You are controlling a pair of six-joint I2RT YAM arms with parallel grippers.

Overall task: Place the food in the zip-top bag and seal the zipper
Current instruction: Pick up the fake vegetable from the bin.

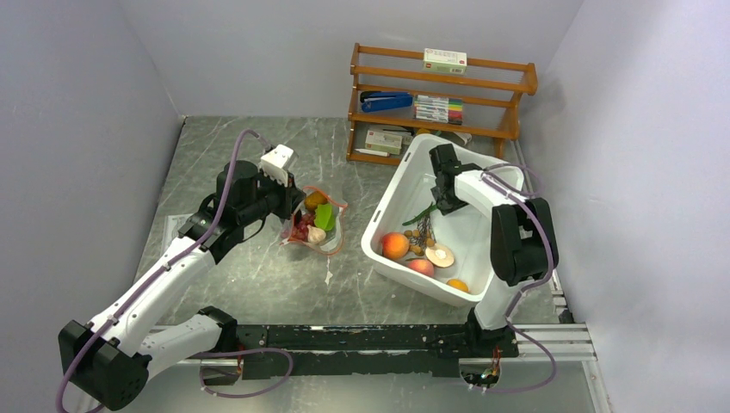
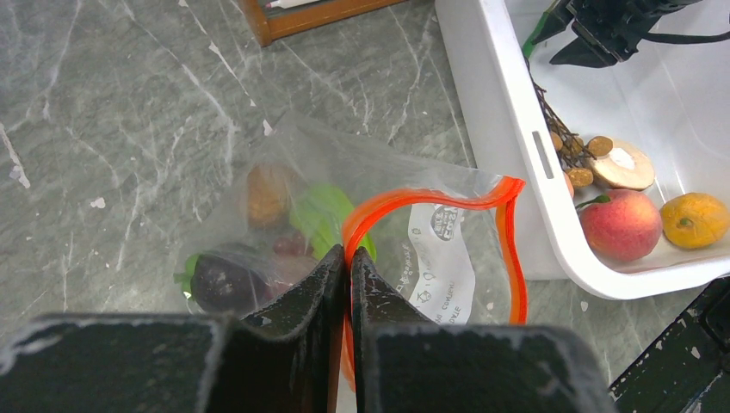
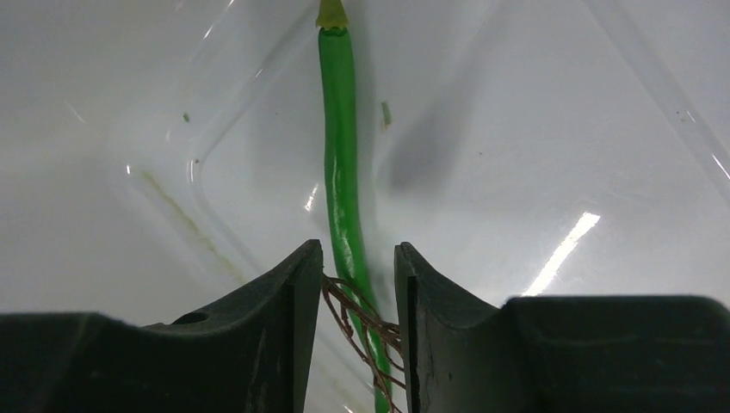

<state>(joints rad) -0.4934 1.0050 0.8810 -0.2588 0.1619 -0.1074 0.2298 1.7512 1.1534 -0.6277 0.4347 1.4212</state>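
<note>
The clear zip-top bag (image 1: 317, 224) lies on the grey table with its mouth open. It holds an orange fruit (image 1: 315, 200), a green piece (image 1: 324, 217), red grapes (image 1: 301, 228) and a pale bulb (image 1: 317, 234). My left gripper (image 2: 348, 258) is shut on the red-orange zipper (image 2: 413, 200) at the near side of the mouth. My right gripper (image 3: 359, 258) is open, low inside the white bin (image 1: 379, 225). Its jaws straddle the green pod (image 3: 340, 155) and the brown twigs (image 3: 349, 310) of the berry cluster (image 1: 419, 234).
The bin also holds a peach (image 1: 395, 245), a cut pale slice (image 1: 440, 255) and a small orange fruit (image 1: 458, 285). A wooden shelf (image 1: 439, 103) with a stapler, markers and boxes stands at the back. Walls close in left and right.
</note>
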